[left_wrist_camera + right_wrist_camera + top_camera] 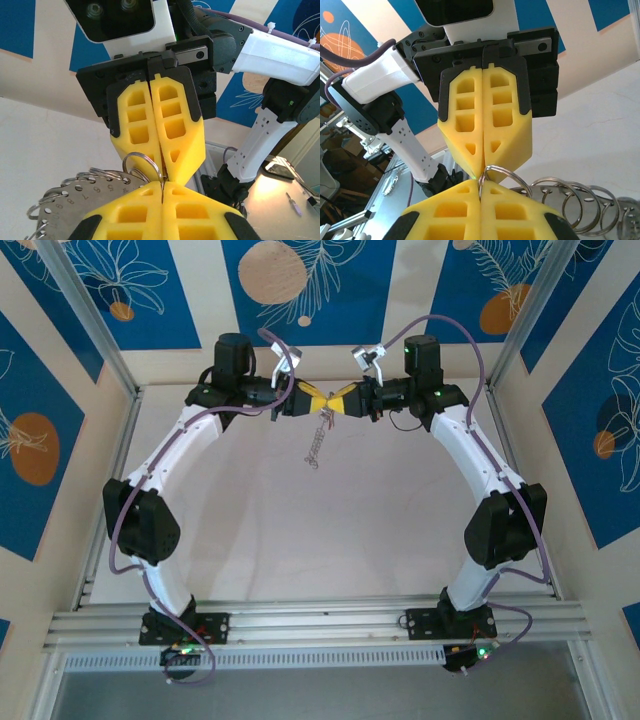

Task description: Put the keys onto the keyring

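Left hand (162,189) pressed shut on keyring (318,443) — right hand (481,186) pinching it too, tips meeting, above table (250,530).

Two arms (170,455) (480,455), four yellow fingers (313,398), one keyring (318,445)

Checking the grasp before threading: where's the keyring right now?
Top view: the keyring is at the far centre of the table, pinched where the left pincer and right pincer meet tip to tip, its loops trailing from them.
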### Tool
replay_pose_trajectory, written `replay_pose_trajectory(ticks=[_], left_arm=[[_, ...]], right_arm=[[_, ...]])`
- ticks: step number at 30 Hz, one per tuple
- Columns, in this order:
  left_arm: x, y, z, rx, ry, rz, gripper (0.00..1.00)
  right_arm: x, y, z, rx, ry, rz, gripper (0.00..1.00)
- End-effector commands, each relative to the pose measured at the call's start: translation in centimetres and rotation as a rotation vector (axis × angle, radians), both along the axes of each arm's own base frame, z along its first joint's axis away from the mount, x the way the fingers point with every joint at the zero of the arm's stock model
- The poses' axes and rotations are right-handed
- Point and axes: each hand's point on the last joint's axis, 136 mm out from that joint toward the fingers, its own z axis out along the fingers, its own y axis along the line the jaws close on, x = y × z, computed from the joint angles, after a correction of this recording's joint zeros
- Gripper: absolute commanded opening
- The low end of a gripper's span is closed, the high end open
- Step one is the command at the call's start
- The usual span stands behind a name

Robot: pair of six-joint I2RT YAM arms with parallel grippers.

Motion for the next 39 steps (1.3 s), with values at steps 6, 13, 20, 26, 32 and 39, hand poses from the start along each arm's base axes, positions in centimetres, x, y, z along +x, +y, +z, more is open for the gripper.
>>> replay_pose_trajectory(ticks=[6,13,20,26,32,39], left_arm=[[0.1,0.2,2.1,-0.087,-0.078,0.115,0.0],[-0.6,0.8,4.3,-0.217,-0.081,0.152,0.0],[-1.3,1.3,5.8,-0.318,-0.06,0.148,0.0],[-1.6,1.1,6.1,-0.35,-0.033,0.13,0.0],[-1.9,0.7,6.0,-0.349,-0.026,0.119,0.0],[-2.1,0.3,5.7,-0.347,-0.017,0.112,0.0]], right_arm=[[-1.0,-2.6,2.3,0.067,-0.053,-0.077,0.36],[-1.2,-4.0,1.8,0.122,-0.04,-0.246,0.4],[0.8,-4.7,0.7,0.207,0.004,-0.4,0.4],[1.2,-3.7,0.9,0.249,0.006,-0.393,0.4],[0.6,-2.4,1.6,0.261,-0.029,-0.36,0.41],[-0.3,-2.6,2.8,0.277,-0.072,-0.365,0.41]])
